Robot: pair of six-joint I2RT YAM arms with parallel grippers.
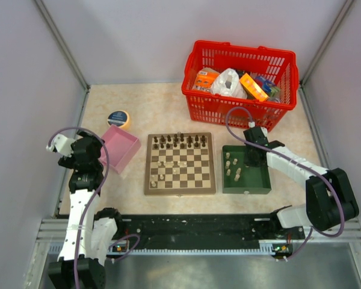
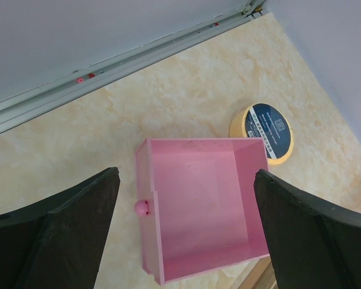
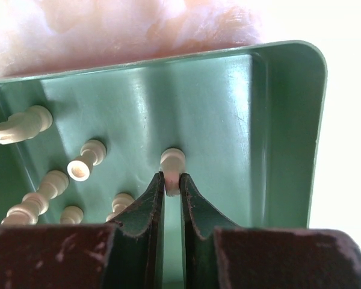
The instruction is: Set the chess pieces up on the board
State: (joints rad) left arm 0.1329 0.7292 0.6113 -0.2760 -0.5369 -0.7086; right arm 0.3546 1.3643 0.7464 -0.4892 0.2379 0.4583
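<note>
Grip confirmed: the right gripper (image 3: pixel 171 180) has its fingers pressed onto one cream chess piece (image 3: pixel 172 161) inside the green tray (image 3: pixel 277 138). The piece's rounded end shows just beyond the fingertips. Whether it is upright or lying cannot be told.

To this gripper's left, in the same tray, several spare cream pieces (image 3: pixel 84 162) stand upright, apart from the pinched one. The tray's far wall rises beyond the fingertips, and its side wall stands to the gripper's right.

In the overhead view the board (image 1: pixel 180 190) lies just beside the tray, on this gripper's left. Dark pieces (image 1: pixel 180 141) line the board's far edge. A few placed cream pieces (image 1: pixel 162 171) stand scattered on the middle and near squares. Beyond the tray sits a red basket (image 1: pixel 228 111) of packaged goods.

The left gripper (image 2: pixel 186 176) hangs with fingers spread wide, gripping nothing. The pink box (image 2: pixel 198 205) lies open below and just beyond its fingertips. A roll of tape (image 2: pixel 262 129) lies farther off, to this gripper's right, beside the box.
</note>
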